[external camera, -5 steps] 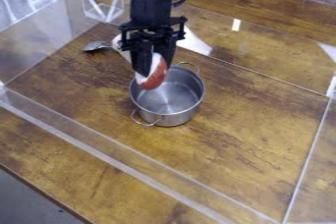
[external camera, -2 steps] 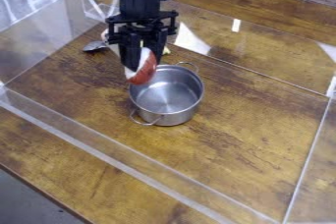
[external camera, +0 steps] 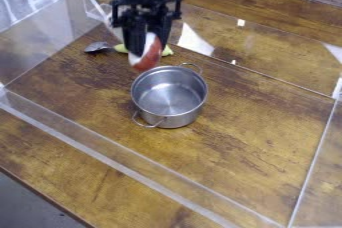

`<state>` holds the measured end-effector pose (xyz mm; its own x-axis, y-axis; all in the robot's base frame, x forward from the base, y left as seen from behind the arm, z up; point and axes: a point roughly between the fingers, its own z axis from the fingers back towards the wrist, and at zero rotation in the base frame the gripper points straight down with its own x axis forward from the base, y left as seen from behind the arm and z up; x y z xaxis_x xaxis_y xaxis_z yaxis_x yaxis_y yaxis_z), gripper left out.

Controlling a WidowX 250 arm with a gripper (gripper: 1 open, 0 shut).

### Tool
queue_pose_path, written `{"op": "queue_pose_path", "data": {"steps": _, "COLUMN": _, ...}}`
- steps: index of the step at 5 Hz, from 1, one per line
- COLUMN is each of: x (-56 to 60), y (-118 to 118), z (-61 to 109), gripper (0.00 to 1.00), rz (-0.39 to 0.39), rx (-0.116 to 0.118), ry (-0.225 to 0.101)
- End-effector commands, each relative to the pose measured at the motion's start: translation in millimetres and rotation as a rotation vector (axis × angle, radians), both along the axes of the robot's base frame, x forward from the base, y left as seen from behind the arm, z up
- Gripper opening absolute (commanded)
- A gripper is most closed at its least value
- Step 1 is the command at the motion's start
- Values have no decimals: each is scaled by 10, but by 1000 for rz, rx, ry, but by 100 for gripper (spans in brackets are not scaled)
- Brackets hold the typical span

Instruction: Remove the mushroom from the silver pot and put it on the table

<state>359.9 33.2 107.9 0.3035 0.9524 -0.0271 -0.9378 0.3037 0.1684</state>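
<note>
You are looking down at the table (external camera: 254,132), dark brown wood planks fenced by low clear acrylic walls (external camera: 147,177) that catch bright glare. Beyond the far-left wall the room shows only a pale tiled patch. The silver pot (external camera: 170,97) sits near the middle, empty, its shiny floor bare. Above its far-left rim hangs the black gripper (external camera: 146,49), pointing straight down, its fingers closed on the mushroom (external camera: 147,54) — whitish stem and red-brown cap dangling clear of the pot. Behind the gripper, a spoon's yellow-green handle (external camera: 124,48) is partly hidden.
</note>
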Motion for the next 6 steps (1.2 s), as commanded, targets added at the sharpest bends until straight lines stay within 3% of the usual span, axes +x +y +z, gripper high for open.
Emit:
{"op": "queue_pose_path", "data": {"steps": 1, "x": 110, "y": -146, "z": 393, "gripper": 0, "rz": -34, "rx": 12, "ry": -82}}
{"op": "queue_pose_path", "data": {"steps": 2, "x": 120, "y": -59, "z": 403, "gripper": 0, "rz": 4, "rx": 8, "ry": -91}}
{"op": "queue_pose_path", "data": {"steps": 3, "x": 18, "y": 151, "z": 488, "gripper": 0, "rz": 21, "rx": 3, "ry": -100}}
{"op": "queue_pose_path", "data": {"steps": 4, "x": -248, "y": 454, "z": 543, "gripper": 0, "rz": 63, "rx": 7, "ry": -101}}
{"op": "queue_pose_path", "data": {"steps": 5, "x": -496, "y": 795, "z": 470, "gripper": 0, "rz": 114, "rx": 15, "ry": -92}}
{"op": "queue_pose_path", "data": {"steps": 6, "x": -648, "y": 1062, "z": 313, "gripper": 0, "rz": 115, "rx": 23, "ry": -79}}
